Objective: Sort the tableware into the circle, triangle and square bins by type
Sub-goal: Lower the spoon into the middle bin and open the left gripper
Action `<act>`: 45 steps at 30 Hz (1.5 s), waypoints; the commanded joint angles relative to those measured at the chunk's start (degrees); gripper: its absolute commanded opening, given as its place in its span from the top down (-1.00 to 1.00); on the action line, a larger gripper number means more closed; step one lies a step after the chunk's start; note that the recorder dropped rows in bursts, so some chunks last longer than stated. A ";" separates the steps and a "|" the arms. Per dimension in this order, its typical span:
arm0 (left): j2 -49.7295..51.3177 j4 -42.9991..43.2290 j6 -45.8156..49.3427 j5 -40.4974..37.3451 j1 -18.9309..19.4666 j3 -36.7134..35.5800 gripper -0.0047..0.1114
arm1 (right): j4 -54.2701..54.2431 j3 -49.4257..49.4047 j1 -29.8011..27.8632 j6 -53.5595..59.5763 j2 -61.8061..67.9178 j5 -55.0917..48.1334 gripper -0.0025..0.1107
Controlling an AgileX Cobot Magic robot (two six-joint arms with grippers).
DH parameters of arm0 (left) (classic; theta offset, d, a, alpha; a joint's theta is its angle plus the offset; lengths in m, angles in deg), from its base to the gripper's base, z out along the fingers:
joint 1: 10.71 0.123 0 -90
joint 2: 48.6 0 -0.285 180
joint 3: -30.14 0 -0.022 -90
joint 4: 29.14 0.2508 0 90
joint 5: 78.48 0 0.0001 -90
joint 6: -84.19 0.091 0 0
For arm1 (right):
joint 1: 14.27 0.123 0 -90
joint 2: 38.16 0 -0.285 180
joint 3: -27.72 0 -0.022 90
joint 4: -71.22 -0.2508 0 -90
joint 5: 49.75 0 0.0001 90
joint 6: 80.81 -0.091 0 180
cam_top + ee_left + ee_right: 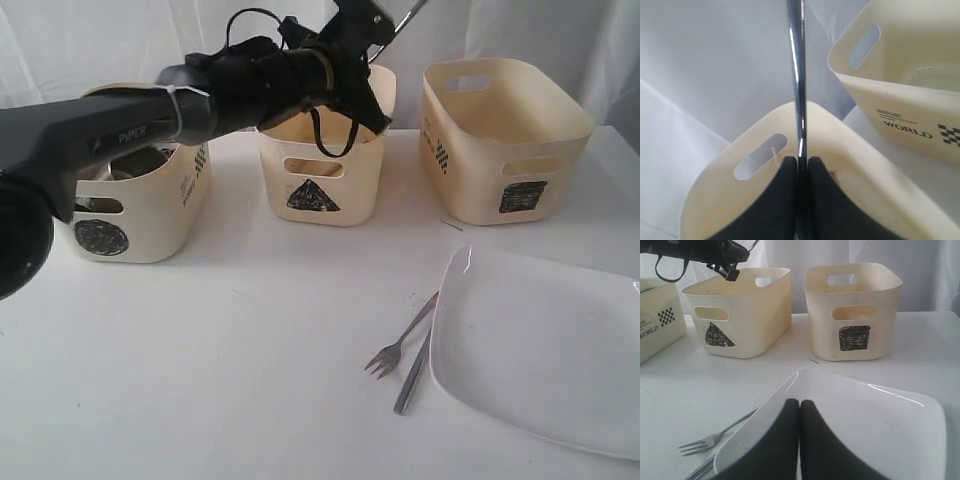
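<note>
Your left gripper (352,42) hangs directly above the open mouth of the triangle bin (320,190), jaws clamped on a slim steel utensil (797,75). The left wrist view shows the black fingertips (785,175) pinching its shaft with the bin's cream rim curving below them. That is the relation that matters: the utensil's long axis runs straight out from the jaws, up and away from the bin, so the free end (410,14) stands well above the rim rather than inside it. It looks like a narrow polished handle, bright with reflections; its working end is hidden, so you cannot tell what kind of piece it is. Judging from this, letting go is the next step, and you may want to tip the shaft down first so it does not catch the rim. Your right gripper (799,402) is closed on nothing and sits short of the white plate (880,420), to the front and right of the triangle bin. There a fork (400,345) and a second utensil (412,375) lie side by side on the table (250,380), just beside the plate's edge — nearer the right arm.
</note>
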 commanded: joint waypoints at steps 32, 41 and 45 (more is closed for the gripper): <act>2.46 0.03 -5.25 2.53 1.57 0.55 0.92 | -0.10 -0.12 -0.37 0.16 -0.36 0.52 0.96; 2.46 0.03 -11.91 2.16 1.42 0.55 0.85 | -0.10 -0.12 -0.37 0.16 -0.36 0.52 0.96; 2.46 0.03 -12.38 2.16 1.42 0.55 0.57 | -0.10 -0.12 -0.37 0.16 -0.36 0.52 0.96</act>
